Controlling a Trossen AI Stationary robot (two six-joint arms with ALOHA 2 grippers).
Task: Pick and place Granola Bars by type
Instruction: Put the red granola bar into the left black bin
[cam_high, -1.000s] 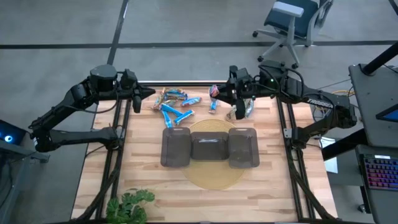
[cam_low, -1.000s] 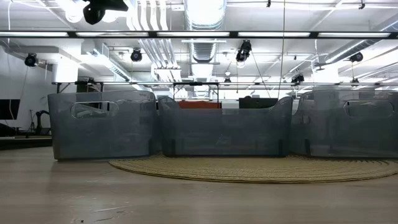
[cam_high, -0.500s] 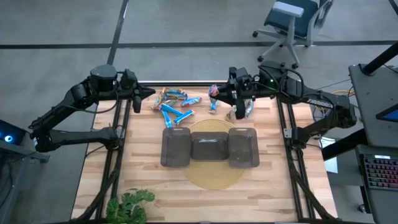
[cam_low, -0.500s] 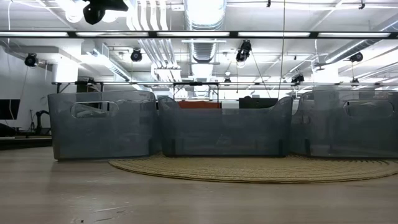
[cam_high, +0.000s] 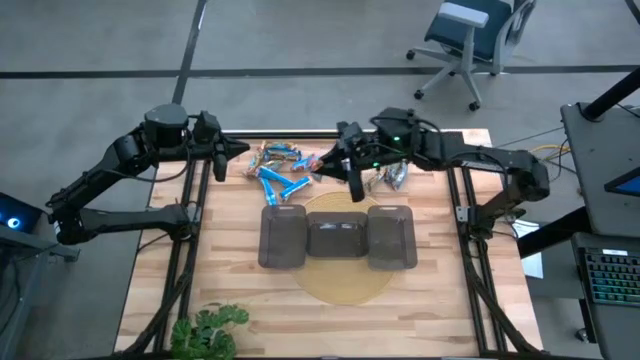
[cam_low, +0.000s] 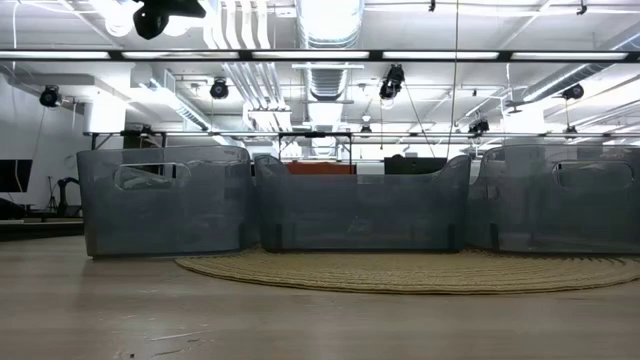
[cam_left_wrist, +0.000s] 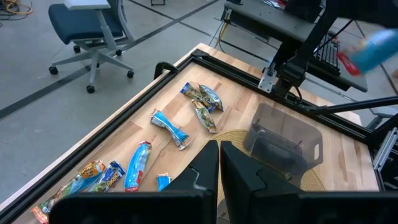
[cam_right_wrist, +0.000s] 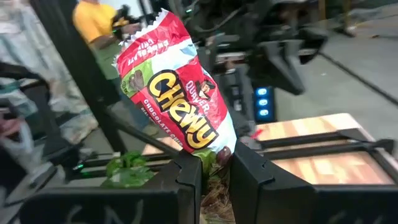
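Note:
Several granola bars, blue and orange (cam_high: 280, 172), lie loose on the wood near the table's far edge. The left wrist view shows the blue bars (cam_left_wrist: 168, 127) and some green ones (cam_left_wrist: 204, 109). More green and silver bars (cam_high: 394, 176) lie to the right. My right gripper (cam_high: 328, 165) reaches level over the loose bars, shut on a red and green bar (cam_right_wrist: 177, 93). At the far left my left gripper (cam_high: 236, 150) waits, shut (cam_left_wrist: 219, 163) with nothing in it. Only my left gripper shows in the low view. My right gripper pinches the red and green bar by one end of its wrapper (cam_right_wrist: 214, 158) between its two fingers (cam_right_wrist: 186, 180). It comes in about level from the table's right side. The bar sticks out past the fingertips, lifted clear of the table.
Three dark see-through trays (cam_high: 283, 238), (cam_high: 338, 236), (cam_high: 392, 238) stand in a row on a round woven mat (cam_high: 340, 285) in the table's middle. The low view shows them (cam_low: 360, 215) side by side. A potted plant (cam_high: 210, 330) stands at the near edge.
My right gripper has reached toward the table's left and sunk a little, staying shut on the bar. It now hangs over the loose bars a little further left than before.

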